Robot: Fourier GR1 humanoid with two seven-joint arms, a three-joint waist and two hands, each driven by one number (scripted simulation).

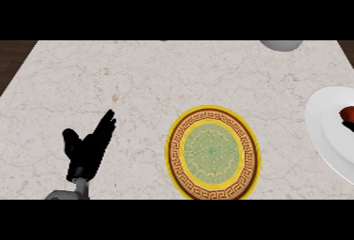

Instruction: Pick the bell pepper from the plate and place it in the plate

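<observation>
Pale marble with fine brown veining forms the top of the desk, which fills nearly the whole frame. A dark wooden surface shows beyond the desk's edge at the upper left.

Left hand: black, at the lower left of the frame, on a grey forearm that enters from the lower edge. The fingers are straight and point toward the upper right, and the thumb stands apart on the left side. The hand is released and grasps nothing. It rests well apart from both plates.

Patterned plate: lower centre of the frame, slightly right of the middle. It has a yellow rim, a brown band with a key pattern, and a green ornamental centre (it appears taller than wide from this angle).

White plate: at the right edge of the frame, at mid height, cut off by that edge. It lies near the patterned plate, with a strip of bare desk between them.

Bell pepper: red, lying on the white plate at the extreme right edge of the frame. Only a small part of it shows.

Grey rounded object: at the upper right, cut off by the top of the view; its kind cannot be determined
</observation>
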